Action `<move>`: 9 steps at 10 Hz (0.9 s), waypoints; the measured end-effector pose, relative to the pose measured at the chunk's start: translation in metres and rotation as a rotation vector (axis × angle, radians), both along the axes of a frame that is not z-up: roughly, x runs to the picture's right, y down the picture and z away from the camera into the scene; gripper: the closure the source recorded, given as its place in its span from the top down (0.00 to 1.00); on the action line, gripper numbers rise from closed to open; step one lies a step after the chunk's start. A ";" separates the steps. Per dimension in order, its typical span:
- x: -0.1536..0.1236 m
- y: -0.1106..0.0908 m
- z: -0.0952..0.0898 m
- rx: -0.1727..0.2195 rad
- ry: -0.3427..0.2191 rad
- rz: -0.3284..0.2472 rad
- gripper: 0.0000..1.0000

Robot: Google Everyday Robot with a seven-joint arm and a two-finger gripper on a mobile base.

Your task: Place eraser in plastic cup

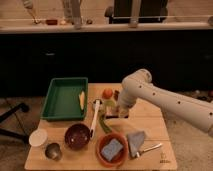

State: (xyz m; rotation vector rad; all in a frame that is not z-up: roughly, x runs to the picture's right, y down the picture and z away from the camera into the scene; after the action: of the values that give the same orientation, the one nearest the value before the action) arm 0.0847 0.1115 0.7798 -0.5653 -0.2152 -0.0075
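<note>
The small pale green plastic cup (pixel 109 104) stands near the middle of the wooden table (pixel 150 122), just below an orange fruit (pixel 107 93). My gripper (pixel 121 111) hangs at the end of the white arm (pixel 165 100), which reaches in from the right. It is well above the table, right beside the cup's right side. The eraser does not show as a separate thing. It may be hidden at the gripper, where there is a dark patch I cannot identify.
A green tray (pixel 62 100) holding a yellow item (pixel 81 99) sits at the left. In front are a white cup (pixel 38 137), a metal cup (pixel 53 151), a dark red bowl (pixel 77 136), an orange bowl (pixel 121 155) with a blue sponge (pixel 112 148), a grey wedge (pixel 136 142) and a white-handled utensil (pixel 95 117).
</note>
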 end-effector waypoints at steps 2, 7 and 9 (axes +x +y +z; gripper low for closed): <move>0.012 -0.003 0.001 0.023 0.001 -0.076 0.00; 0.014 -0.014 0.005 0.107 -0.140 -0.379 0.00; 0.008 -0.022 0.003 0.130 -0.230 -0.470 0.00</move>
State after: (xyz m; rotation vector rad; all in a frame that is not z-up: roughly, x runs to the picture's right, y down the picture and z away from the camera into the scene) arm 0.0926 0.0899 0.7829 -0.4738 -0.2990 -0.5406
